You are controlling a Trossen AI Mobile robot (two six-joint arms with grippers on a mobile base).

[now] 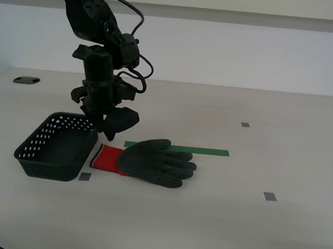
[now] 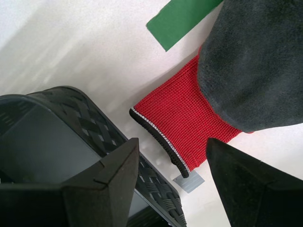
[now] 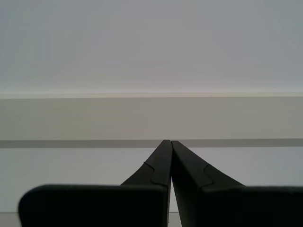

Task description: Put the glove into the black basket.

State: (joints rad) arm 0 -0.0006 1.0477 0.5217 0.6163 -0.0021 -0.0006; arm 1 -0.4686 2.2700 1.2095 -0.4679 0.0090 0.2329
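Observation:
The glove [image 1: 151, 162] lies flat on the table, dark grey hand toward the exterior view's right, red cuff [image 1: 106, 158] toward the black basket [image 1: 56, 146]. The basket stands just beside the cuff, on the exterior view's left. My second gripper [image 1: 109, 129] hangs open above the cuff and the basket's near corner, holding nothing. In the second wrist view the red cuff [image 2: 182, 123] lies between and below its fingers, with the basket's woven-looking wall [image 2: 90, 123] beside it. My first gripper [image 3: 170, 143] is shut and empty, pointing at a plain wall; it is not in the exterior view.
A green tape strip [image 1: 182, 149] lies behind the glove. Small grey tape squares [image 1: 270, 196] dot the table. Dark holes [image 1: 26, 80] sit at the table's far corners. A wall stands behind the table.

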